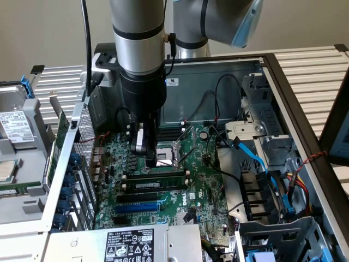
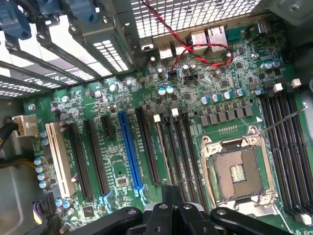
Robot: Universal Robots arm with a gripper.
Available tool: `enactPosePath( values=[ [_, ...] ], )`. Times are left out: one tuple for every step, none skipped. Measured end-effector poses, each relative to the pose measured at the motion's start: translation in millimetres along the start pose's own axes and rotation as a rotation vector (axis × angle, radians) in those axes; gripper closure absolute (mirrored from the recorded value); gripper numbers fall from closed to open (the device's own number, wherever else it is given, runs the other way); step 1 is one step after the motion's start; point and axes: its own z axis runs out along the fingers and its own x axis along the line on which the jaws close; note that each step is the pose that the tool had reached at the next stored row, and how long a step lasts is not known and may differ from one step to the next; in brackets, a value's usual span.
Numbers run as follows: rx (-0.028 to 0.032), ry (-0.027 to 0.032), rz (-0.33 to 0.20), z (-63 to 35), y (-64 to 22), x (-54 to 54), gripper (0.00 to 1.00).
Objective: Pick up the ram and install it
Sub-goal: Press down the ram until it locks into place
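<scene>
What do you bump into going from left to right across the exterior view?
Hard drive → blue card clips → gripper over the motherboard, the ram in a slot just below it → blue cable → red and yellow wires.

Computer-repair workbench: opened PC case [image 1: 283,82], bare motherboard [image 1: 204,180], loose drive [image 1: 13,125] alongside.

Arm [image 1: 139,33]: silver-grey cylindrical tube with black band, pale blue joint cap, black wrist housing, black cable clipped along its side; gripper [image 1: 143,148] has black linkage fingers [image 2: 230,219] with round pivot screws and a grey metallic body.
</scene>
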Motion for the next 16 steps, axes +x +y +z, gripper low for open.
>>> enactPosePath(
  values=[
    [-0.0002,0.0000,0.015,0.0,0.0,0.0,0.90],
    [-0.0004,0.0001,0.031,0.0,0.0,0.0,0.90],
    [-0.0006,0.0001,0.046,0.0,0.0,0.0,0.90],
    [-0.0009,0.0002,0.061,0.0,0.0,0.0,0.90],
    [-0.0010,0.0002,0.076,0.1,0.0,0.0,0.90],
    [-0.0013,0.0003,0.091,0.1,0.0,0.0,0.90],
    [-0.0015,0.0004,0.105,0.2,0.0,0.0,0.90],
    [-0.0017,0.0004,0.116,0.2,0.0,0.0,0.90],
    [-0.0018,0.0005,0.126,0.2,0.0,0.0,0.90],
    [-0.0020,0.0005,0.137,0.3,0.0,0.0,0.90],
    [-0.0022,0.0005,0.150,0.3,0.0,0.0,0.90],
    [-0.0023,0.0005,0.160,0.4,0.0,0.0,0.90],
    [-0.0025,0.0006,0.170,0.4,0.0,0.0,0.90],
    [-0.0026,0.0006,0.180,0.5,0.0,0.0,0.90],
    [-0.0027,0.0006,0.190,0.6,0.0,0.0,0.90],
    [-0.0029,0.0007,0.199,0.6,0.0,0.0,0.90]
  ],
)
